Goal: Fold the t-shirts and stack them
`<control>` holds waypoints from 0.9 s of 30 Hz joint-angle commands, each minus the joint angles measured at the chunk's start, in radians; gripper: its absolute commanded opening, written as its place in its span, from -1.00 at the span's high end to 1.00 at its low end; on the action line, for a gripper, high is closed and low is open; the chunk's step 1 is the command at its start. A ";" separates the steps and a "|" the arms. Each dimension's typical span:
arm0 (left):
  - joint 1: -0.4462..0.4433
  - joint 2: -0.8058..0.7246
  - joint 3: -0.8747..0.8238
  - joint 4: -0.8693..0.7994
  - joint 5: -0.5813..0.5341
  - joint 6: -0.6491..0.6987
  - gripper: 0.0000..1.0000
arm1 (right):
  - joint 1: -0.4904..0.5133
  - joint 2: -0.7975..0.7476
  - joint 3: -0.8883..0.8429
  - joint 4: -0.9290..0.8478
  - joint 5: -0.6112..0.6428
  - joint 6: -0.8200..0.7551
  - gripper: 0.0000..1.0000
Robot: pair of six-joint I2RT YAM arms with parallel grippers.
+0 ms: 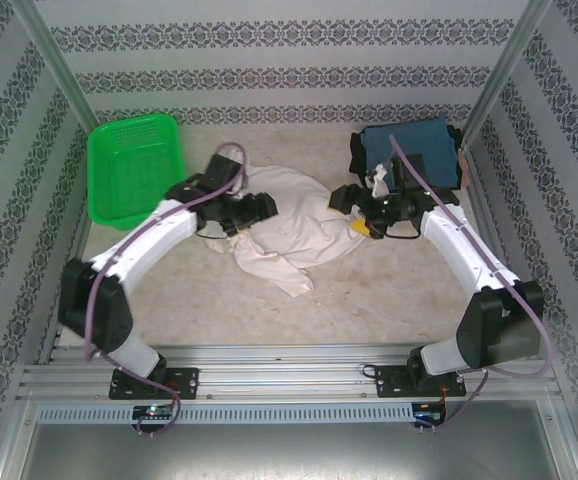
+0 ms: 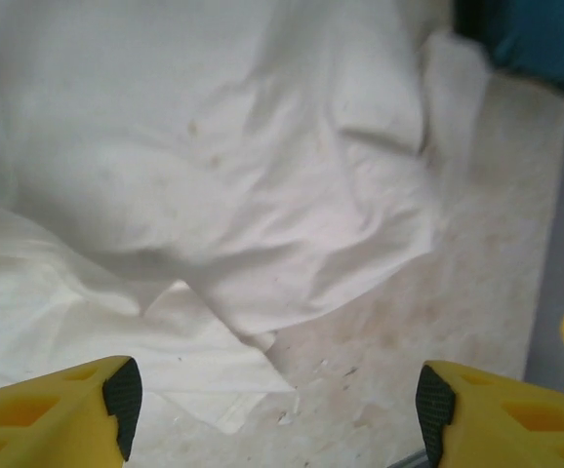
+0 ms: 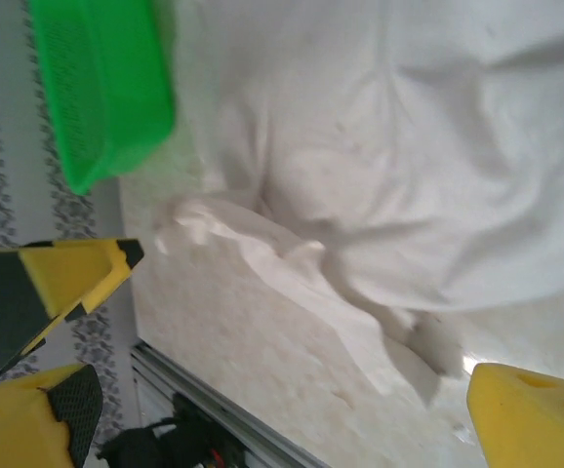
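Loosely crumpled white t-shirt (image 1: 291,228) lies between left fingers (image 2: 58,414) and right fingers (image 3: 531,419).

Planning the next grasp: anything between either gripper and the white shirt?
Nothing visible. The left gripper and right gripper are open at opposite edges of the white shirt, with the shirt ahead of the jaws. The basket sits far left, the teal shirt far right, both off those paths.

The teal shirt (image 2: 541,39) is cropped by the left wrist view's top corner. The basket (image 3: 101,88) is blurred and cropped. The black shirt (image 1: 356,155) lies mostly hidden under the teal.
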 commanded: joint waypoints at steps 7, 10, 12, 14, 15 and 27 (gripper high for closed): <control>-0.169 0.276 0.236 -0.178 -0.002 0.070 -0.31 | -0.023 -0.026 -0.106 0.044 0.019 -0.084 -0.96; -0.187 0.330 0.298 -0.236 0.014 0.104 -0.30 | -0.026 -0.035 -0.113 0.040 0.026 -0.102 -0.96; -0.207 0.360 0.338 -0.290 0.004 0.138 -0.29 | -0.028 -0.040 -0.118 0.037 0.032 -0.113 -0.96; -0.227 0.376 0.356 -0.335 0.002 0.165 -0.28 | -0.037 -0.040 -0.121 0.034 0.034 -0.120 -0.96; -0.234 0.375 0.351 -0.343 0.004 0.169 -0.28 | -0.042 -0.040 -0.124 0.034 0.033 -0.122 -0.96; -0.326 0.458 0.378 -0.409 0.020 0.191 -0.28 | -0.090 -0.027 -0.126 0.039 0.021 -0.152 -0.96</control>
